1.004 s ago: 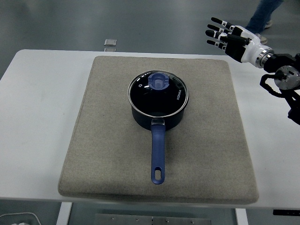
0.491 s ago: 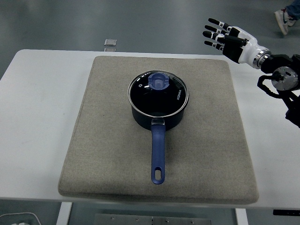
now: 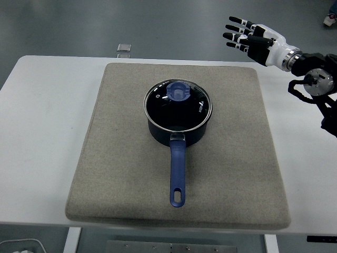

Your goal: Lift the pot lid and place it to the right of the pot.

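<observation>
A dark blue pot (image 3: 179,129) stands in the middle of a grey mat (image 3: 121,158), its long blue handle (image 3: 177,174) pointing toward the near edge. The glass lid (image 3: 178,105) sits on the pot, with a blue knob (image 3: 178,91) at its centre. My right hand (image 3: 241,35) hovers high at the upper right, beyond the mat's far right corner and well away from the lid. Its fingers are spread and hold nothing. The left arm does not show.
The mat covers most of the white table (image 3: 42,121). To the right of the pot lies a bare stretch of mat (image 3: 242,137). A small pale object (image 3: 124,48) lies on the floor past the table's far edge. A person's shoe (image 3: 330,20) shows at the top right corner.
My right hand has drifted a little left and up, still spread. The person at the top right has walked away to the right. Pot and lid have not moved.
</observation>
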`<state>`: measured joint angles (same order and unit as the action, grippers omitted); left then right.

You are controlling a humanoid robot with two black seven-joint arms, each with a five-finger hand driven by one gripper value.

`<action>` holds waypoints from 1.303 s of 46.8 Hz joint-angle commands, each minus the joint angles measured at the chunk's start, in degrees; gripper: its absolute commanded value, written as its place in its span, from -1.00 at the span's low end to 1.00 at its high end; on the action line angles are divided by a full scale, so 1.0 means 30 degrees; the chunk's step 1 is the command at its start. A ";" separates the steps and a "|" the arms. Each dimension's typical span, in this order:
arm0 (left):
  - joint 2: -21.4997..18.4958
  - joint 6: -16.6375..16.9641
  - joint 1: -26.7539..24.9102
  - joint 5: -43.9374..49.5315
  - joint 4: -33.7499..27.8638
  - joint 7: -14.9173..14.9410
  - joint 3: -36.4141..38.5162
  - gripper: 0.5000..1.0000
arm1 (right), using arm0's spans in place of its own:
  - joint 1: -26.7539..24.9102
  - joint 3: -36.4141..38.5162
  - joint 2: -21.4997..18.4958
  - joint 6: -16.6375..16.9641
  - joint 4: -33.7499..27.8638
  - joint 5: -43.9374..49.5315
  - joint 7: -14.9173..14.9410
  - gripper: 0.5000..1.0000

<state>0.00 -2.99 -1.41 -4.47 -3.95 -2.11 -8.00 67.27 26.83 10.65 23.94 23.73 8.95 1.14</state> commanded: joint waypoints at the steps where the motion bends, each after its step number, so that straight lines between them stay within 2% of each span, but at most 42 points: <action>1: 0.0000 0.0001 0.0002 -0.0003 -0.0001 0.0001 -0.0001 1.00 | 0.0076 -0.0006 0.0083 0.0076 0.0934 0.0707 0.0029 0.78; 10: 0.0000 0.0001 0.0002 -0.0003 -0.0001 0.0001 -0.0001 1.00 | 0.0310 -0.0006 0.0288 0.0076 0.2283 0.2699 0.0000 0.77; 22: 0.0000 -0.0028 0.0002 -0.0003 -0.0001 0.0001 -0.0001 1.00 | 0.1656 -0.0884 0.0755 0.0076 0.4011 0.6361 0.0088 0.76; 39: 0.0000 0.0001 0.0002 -0.0003 -0.0001 0.0001 -0.0001 1.00 | 0.5055 -0.6390 0.1284 0.0106 0.6003 0.7828 0.0147 0.76; 53: 0.0000 0.0001 0.0002 0.0026 -0.0001 0.0001 -0.0001 1.00 | 0.7223 -0.8471 0.1635 0.0106 0.8435 1.1605 0.0147 0.76; 61: 0.0000 0.0001 0.0002 -0.0003 -0.0001 0.0001 -0.0001 1.00 | 0.8600 -1.0404 0.1606 0.0135 0.9694 1.2603 0.0147 0.76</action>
<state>0.00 -3.00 -1.40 -4.45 -3.95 -2.11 -7.99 91.59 -2.29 15.60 24.30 51.26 45.93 1.59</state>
